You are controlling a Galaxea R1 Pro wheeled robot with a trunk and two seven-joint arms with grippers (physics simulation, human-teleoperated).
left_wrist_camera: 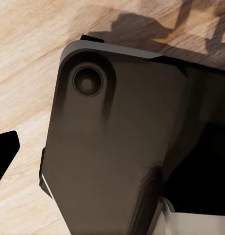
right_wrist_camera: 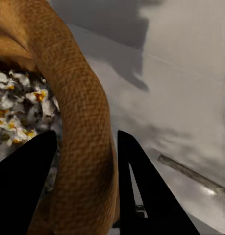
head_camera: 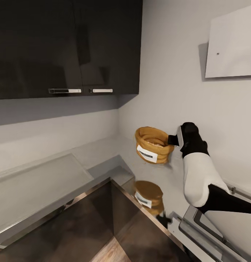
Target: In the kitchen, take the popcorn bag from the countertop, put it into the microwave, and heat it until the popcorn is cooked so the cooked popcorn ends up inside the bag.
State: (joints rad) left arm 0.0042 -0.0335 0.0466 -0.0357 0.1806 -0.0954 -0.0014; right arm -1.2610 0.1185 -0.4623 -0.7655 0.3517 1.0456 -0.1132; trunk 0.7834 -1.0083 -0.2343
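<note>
While the right gripper point(right_wrist_camera: 83, 186) is straddling the rolled rim of the popcorn bag point(head_camera: 153, 145), one finger inside the mouth and one outside the wall, the fetching step looks to be under way. The jaws are standing apart around the rim, and I cannot tell whether they are pressing it. Just past the inner finger, pale kernels point(right_wrist_camera: 16, 103) are showing inside the bag.

The bag is upright at the countertop point(head_camera: 103, 153), so by my reckoning the carrying, the loading into the microwave and the heating are all still to come.

Beyond the gripper the glossy grey top is running into an L-shaped corner and mirroring the bag on its near edge. Farther back, dark wall cabinets point(head_camera: 67, 47) with bar handles are hanging over pale walls. The left wrist camera is looking down at wood flooring point(left_wrist_camera: 24, 58) past a dark part of the robot; whether the left gripper is open or closed I cannot tell.
</note>
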